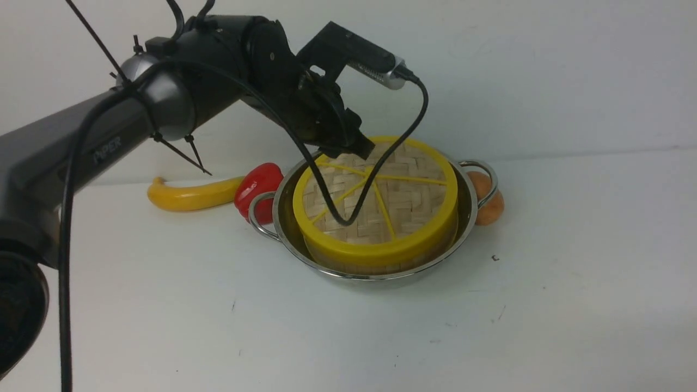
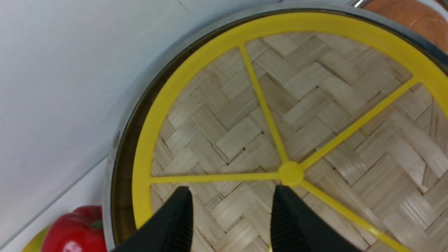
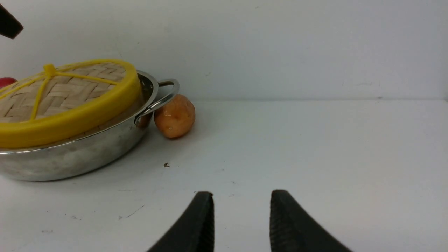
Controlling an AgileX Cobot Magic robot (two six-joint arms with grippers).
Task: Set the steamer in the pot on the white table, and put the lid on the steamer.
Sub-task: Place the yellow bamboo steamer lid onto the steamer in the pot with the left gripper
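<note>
While right arm pauses: count follows
Pot: one, on white table
Steamer: one, in pot
Lid: one, atop steamer
Left end effector: open, empty, above lid
Right end effector: open, empty
Writing: "PIPER" on left arm

Lid on steamer in pot, pepper left, potato right

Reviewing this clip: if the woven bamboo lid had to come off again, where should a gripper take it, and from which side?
Probably by the thick yellow rim of the flat round woven-bamboo lid, coming down from above. It lies flat, standing above the wide shiny steel pot; the pot wall blocks a low side approach. The thin spokes offer less to pinch. The left gripper hangs open over it.
</note>
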